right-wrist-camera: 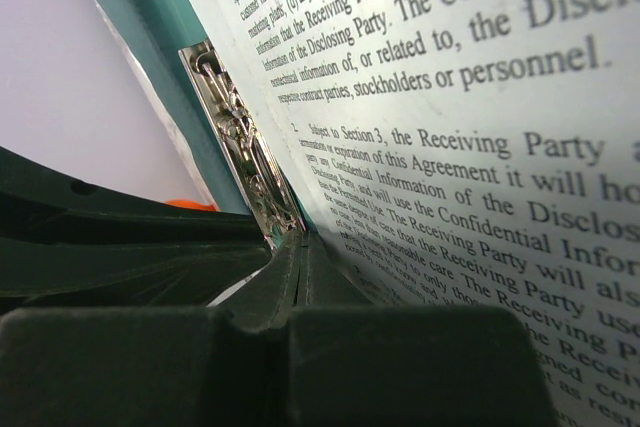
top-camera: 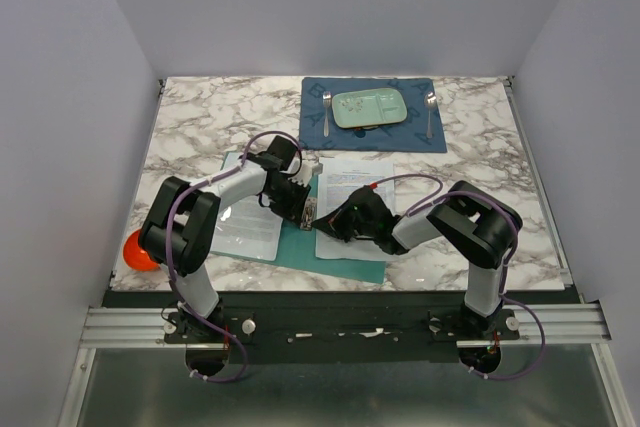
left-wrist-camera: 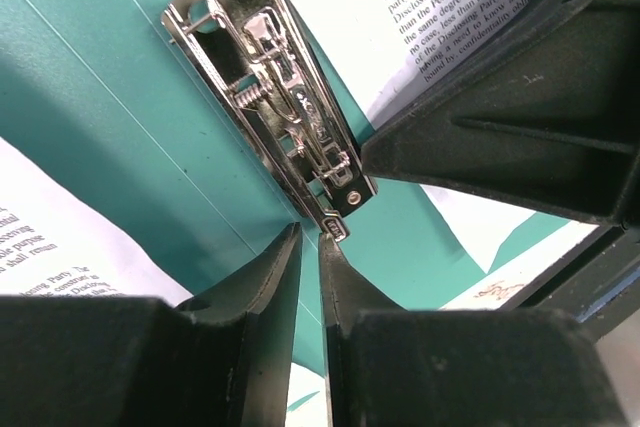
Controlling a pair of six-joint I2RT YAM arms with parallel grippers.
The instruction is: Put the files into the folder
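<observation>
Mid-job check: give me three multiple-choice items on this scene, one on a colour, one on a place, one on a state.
1. The folder is: A red; B teal-green; C yellow.
2. The pale green plate sits: A on the dark blue placemat; B on the folder; C on a red tray.
3. The folder lies: A closed; B open flat; C upright on its edge.

Answers:
1 B, teal card shows all round the metal clip.
2 A, the placemat shows on every side of the plate.
3 B, both leaves lie spread in the top view, with printed sheets on them.
</observation>
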